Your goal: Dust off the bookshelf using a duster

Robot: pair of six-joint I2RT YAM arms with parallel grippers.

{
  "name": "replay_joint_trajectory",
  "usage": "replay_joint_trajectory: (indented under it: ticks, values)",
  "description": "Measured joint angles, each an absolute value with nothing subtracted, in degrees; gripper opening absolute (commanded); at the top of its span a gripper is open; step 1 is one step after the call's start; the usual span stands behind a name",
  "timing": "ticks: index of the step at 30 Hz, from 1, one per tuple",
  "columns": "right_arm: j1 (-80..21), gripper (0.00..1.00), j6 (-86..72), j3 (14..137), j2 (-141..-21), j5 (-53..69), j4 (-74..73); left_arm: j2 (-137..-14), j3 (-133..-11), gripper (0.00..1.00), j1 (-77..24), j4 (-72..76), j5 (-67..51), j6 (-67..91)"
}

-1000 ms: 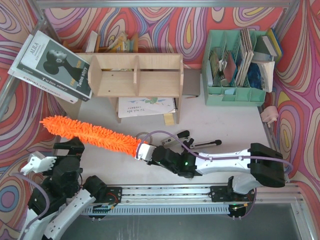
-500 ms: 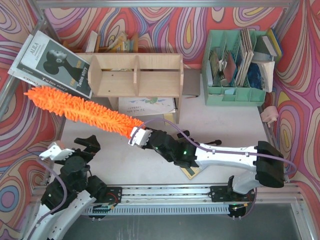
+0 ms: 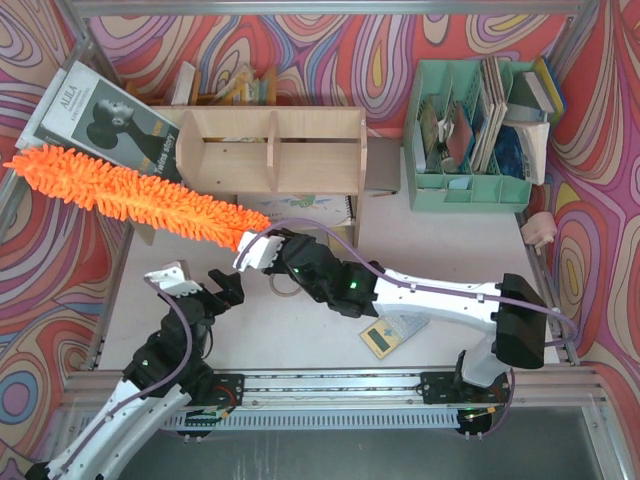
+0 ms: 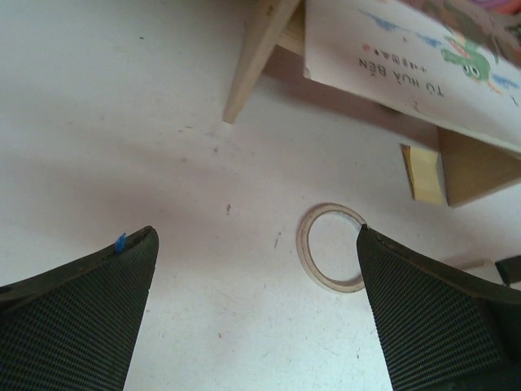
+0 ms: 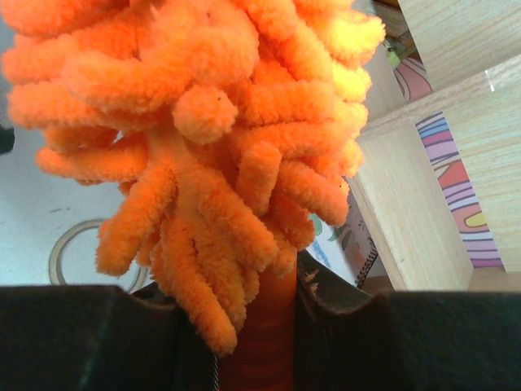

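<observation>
While the duster (image 3: 130, 195) is clamped by its handle in the right gripper (image 3: 250, 252), its fluffy head is seen slanted across the left end of the bookshelf (image 3: 275, 150). The left gripper (image 3: 197, 278) is held wide apart over the table (image 3: 450, 250), near a tape ring (image 4: 303, 244).

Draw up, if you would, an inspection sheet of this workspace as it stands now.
Surface: white table, bare patches scuffed.
Job's things: long orange fluffy microfiber duster held raised, head crossing the left end of the light plywood bookshelf in the top view; contact unclear.
Clutter: pale tape ring on the table; mint-green slotted plastic file organizer, stuffed; black-and-white book leaning at the left.
Tools: right tool shut on the duster's handle; left tool open, empty.
Cables: purple cables along both arms, nothing snagged seen.
Surroundings: swirled multicolour backdrop.
</observation>
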State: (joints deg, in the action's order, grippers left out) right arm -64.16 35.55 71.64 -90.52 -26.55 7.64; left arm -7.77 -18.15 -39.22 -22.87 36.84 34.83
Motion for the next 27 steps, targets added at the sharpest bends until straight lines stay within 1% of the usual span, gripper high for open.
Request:
replay_joint_trajectory:
  ticks: [6, 15, 27]
  values:
    - [-63.0, 0.00, 36.9, 75.0, -93.4, -25.4, 6.3, -8.5, -14.5, 0.98, -39.2, -16.8, 32.3, 29.5]
    - [-60.3, 0.00, 38.1, 76.0, -95.7, -25.1, 4.8, -7.9, -12.8, 0.98, -39.2, -14.6, 31.1, 26.3]
    - [-60.3, 0.00, 36.6, 71.2, -93.5, -25.7, 0.9, -8.9, -12.8, 0.98, -39.2, -13.5, 31.2, 25.9]
